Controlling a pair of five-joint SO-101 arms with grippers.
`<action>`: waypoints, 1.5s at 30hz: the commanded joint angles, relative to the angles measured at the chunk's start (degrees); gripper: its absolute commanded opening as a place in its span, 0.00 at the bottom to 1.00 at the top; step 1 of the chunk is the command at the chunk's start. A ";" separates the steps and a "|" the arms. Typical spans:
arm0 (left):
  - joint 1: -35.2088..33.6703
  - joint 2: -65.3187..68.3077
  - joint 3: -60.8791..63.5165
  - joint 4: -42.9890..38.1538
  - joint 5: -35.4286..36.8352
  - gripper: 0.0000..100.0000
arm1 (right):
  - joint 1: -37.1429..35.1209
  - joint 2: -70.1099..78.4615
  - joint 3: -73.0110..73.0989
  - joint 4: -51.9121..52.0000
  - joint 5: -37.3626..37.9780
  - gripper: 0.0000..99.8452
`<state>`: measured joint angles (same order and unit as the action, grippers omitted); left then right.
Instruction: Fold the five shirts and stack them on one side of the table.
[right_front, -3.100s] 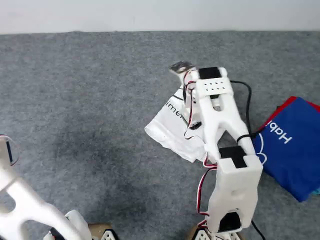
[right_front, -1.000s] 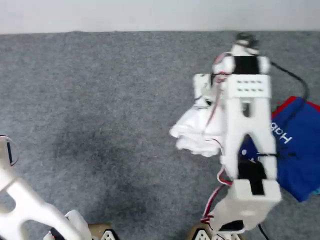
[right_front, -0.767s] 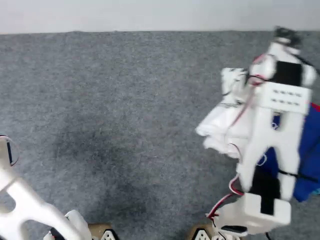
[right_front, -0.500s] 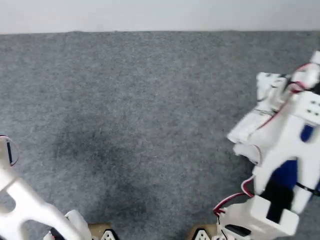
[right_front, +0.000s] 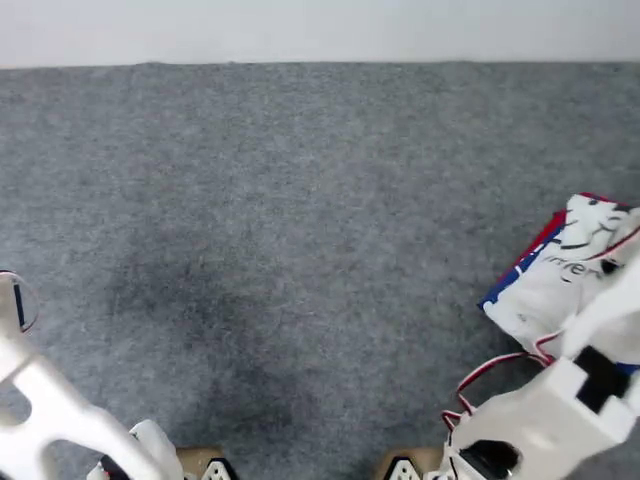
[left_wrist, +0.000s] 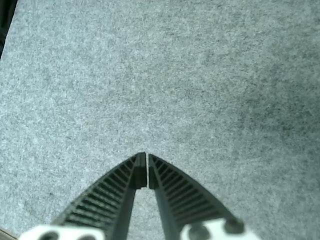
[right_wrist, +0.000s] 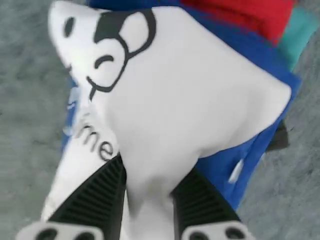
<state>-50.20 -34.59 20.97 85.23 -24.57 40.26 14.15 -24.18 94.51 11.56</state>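
the right jaws were clamped on a fold of the white shirt, with a dark ribbed finger on each side of the pinched cloth. the shirt was bunched rather than flat, and carried a black line drawing and some black lettering. it lay across the top of a blue shirt, whose edges showed around the white cloth. beyond the blue one, a red shirt and a sliver of teal cloth showed in the same pile, all on the grey counter.

in the high view, the white shirt sat at the right edge of the counter. a thin strip of the blue shirt and of the red shirt showed along its side toward the middle. the white right arm rose from its base at the near edge and crossed over part of the pile.

the left jaws were closed together, tips touching, with nothing between them, above the grey counter. the left arm stood in the near left corner of the high view, well apart from the pile.
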 joint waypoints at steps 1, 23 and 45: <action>0.53 -1.14 -0.48 -0.18 -0.53 0.01 | 1.89 0.22 -3.43 -2.24 3.08 0.11; 5.10 -1.58 -0.75 1.41 -0.53 0.01 | -6.02 -7.96 3.25 7.16 7.91 0.01; 5.36 -1.67 -0.84 4.31 -0.35 0.01 | 3.21 -4.00 -1.05 -0.66 20.31 0.01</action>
<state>-45.19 -34.59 20.97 88.92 -24.57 39.82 12.31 -22.95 95.82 26.68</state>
